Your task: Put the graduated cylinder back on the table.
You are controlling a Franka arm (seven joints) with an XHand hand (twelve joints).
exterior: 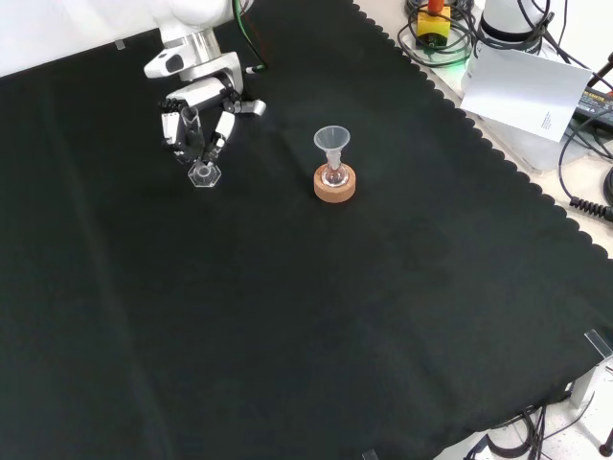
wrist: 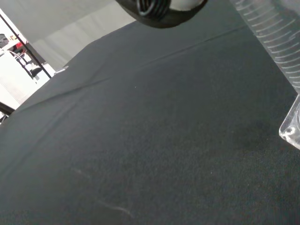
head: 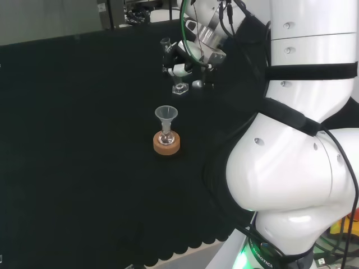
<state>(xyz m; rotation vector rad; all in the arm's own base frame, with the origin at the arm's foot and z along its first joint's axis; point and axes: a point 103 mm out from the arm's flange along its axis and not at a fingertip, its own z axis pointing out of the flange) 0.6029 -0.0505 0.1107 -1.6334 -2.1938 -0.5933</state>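
The graduated cylinder [exterior: 200, 158] is held tilted with its hexagonal foot above the black cloth [exterior: 287, 316], far and left in the front view, and the hand [exterior: 196, 110] comes down over it from the view's top. The fingers [exterior: 222, 126] are curled in around the clear tube, pinching it between them. In the head view the same cylinder [head: 173, 70] shows at the far middle of the cloth, just left of the arm's white links, its foot held above the cloth and its open top poking up above the hand [head: 182, 59].

No writing on the cylinder can be read; in the wrist view only ring-shaped scale marks show along the tube [wrist: 276, 42], with no figures legible. A white sheet [exterior: 522, 91] lies off the cloth at the front view's upper right, with small print too fine to make out.

To the right of the cylinder in the front view, well apart from it, a small flask on a cork ring [exterior: 334, 183] carries a clear funnel [exterior: 331, 144]. The near and left stretches of cloth lie bare up to the scalloped edge [exterior: 479, 144].

The tube's wall is hard to trace where the fingers cross it, and any contents cannot be judged.
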